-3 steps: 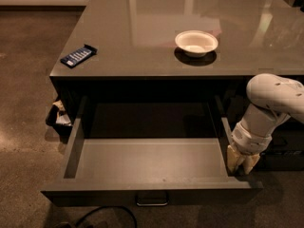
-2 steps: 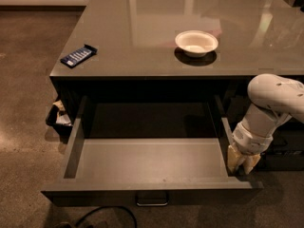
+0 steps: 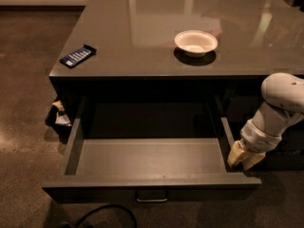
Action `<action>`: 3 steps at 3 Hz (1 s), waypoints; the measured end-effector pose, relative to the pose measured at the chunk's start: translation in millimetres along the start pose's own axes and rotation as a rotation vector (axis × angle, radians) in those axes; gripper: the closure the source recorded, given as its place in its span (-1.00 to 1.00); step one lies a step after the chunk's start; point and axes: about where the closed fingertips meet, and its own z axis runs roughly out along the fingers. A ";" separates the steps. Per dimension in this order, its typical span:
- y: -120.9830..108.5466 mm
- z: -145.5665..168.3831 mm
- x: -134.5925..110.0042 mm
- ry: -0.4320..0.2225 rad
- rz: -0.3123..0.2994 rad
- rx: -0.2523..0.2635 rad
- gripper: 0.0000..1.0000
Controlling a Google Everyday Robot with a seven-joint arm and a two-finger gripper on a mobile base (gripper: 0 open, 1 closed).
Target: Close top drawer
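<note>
The top drawer (image 3: 147, 158) stands pulled far out from under the grey counter, its lighter grey inside bare. Its dark front runs along the bottom of the view, with a small metal loop pull (image 3: 152, 196) at centre. My gripper (image 3: 243, 156) hangs from the white arm (image 3: 280, 103) at the right, just outside the drawer's right side wall, close behind the right end of the front panel.
On the counter (image 3: 142, 37) sit a white bowl (image 3: 195, 42) and a dark blue packet (image 3: 77, 55) near the left edge. A small bin with crumpled trash (image 3: 58, 118) stands on the floor left of the drawer. A black cable (image 3: 102, 213) lies on the floor in front.
</note>
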 end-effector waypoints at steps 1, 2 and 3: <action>-8.6 -3.5 -6.1 -0.034 0.031 -0.018 1.00; -8.2 -7.3 -9.0 -0.061 0.045 -0.030 1.00; -8.4 -10.2 -13.6 -0.098 0.059 -0.040 1.00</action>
